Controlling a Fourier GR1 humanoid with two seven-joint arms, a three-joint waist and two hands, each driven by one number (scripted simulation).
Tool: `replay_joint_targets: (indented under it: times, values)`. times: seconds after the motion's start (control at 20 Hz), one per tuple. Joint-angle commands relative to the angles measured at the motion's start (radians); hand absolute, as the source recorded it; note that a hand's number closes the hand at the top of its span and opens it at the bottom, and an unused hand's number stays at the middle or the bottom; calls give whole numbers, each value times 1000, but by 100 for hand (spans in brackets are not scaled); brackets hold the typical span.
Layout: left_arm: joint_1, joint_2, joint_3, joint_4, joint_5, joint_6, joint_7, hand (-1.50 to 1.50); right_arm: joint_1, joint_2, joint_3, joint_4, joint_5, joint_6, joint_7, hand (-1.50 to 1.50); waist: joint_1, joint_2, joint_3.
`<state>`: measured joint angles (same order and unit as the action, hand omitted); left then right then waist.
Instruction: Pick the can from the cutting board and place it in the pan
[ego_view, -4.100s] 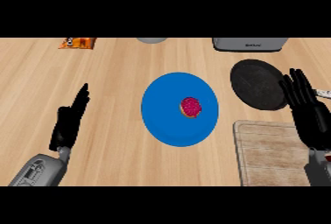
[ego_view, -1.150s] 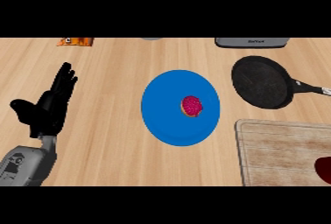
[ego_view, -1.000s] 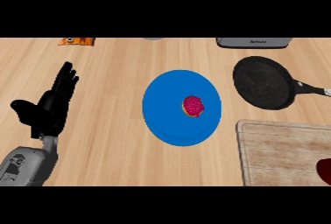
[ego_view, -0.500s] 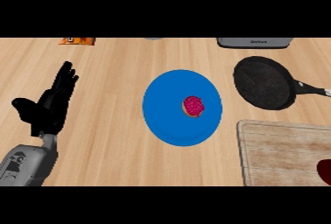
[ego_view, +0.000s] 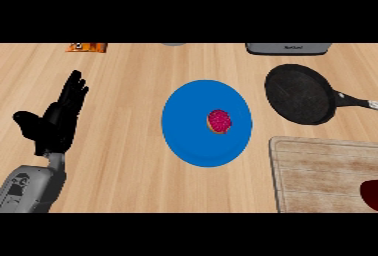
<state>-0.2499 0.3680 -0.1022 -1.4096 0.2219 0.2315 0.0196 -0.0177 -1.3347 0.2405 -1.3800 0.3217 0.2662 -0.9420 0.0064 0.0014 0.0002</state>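
- One wooden counter (ego_view: 125, 165) is lying under everything, its pale grain running front to back.
- One left hand (ego_view: 55, 122) is showing at the view's left edge, matte black on a grey forearm (ego_view: 29, 187); its fingers are pointing up, straight and close together, with the thumb standing out to the left, and it is holding nothing.
- The right hand is not showing in the head view.
- One blue plate (ego_view: 188, 127) is lying flat at the centre, smooth, looking taller than wide.
- One small round pastry (ego_view: 219, 121), topped in speckled magenta with a tan rim, is sitting on the plate, right of its centre.
- One pan (ego_view: 299, 100) is resting at upper right: round, dark, dull-finished, with its black handle (ego_view: 354, 100) pointing right.
- One cutting board (ego_view: 325, 172) is occupying the lower right: rectangular, rounded corners, streaked light wood.
- One dark red rounded shape (ego_view: 370, 195) is sitting on the board at the right edge, cut off by the frame; it is presumably the can, though too little is showing to be sure. It is lying well apart from the pan.
- At the top edge one orange packet (ego_view: 87, 47), one grey appliance (ego_view: 288, 48) and one grey sliver (ego_view: 174, 44) are each only partly showing.
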Motion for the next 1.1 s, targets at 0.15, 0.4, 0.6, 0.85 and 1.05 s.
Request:
replay_joint_targets:
  times: [0.15,0.4,0.6,0.85,1.05]
  values:
    - [30,16,39,-57,-16,-37,40,0,-36,68,-11,37,154,19,-31,-150,-2,-2,0]
    - [-25,-43,35,-14,-53,-13,50,0,-36,114,1,56,263,-5,-18,-150,-7,-1,0]
    - [33,-60,43,-41,-64,-32,16,0,4,157,-17,7,285,-4,16,-150,-10,-3,0]
    - [45,-54,73,-80,-72,-44,34,0,-20,209,-18,58,378,-23,-7,-150,-4,-2,0]
    - [-11,-81,66,-68,-94,-32,77,0,-40,271,13,71,465,-31,42,-150,-5,-1,0]
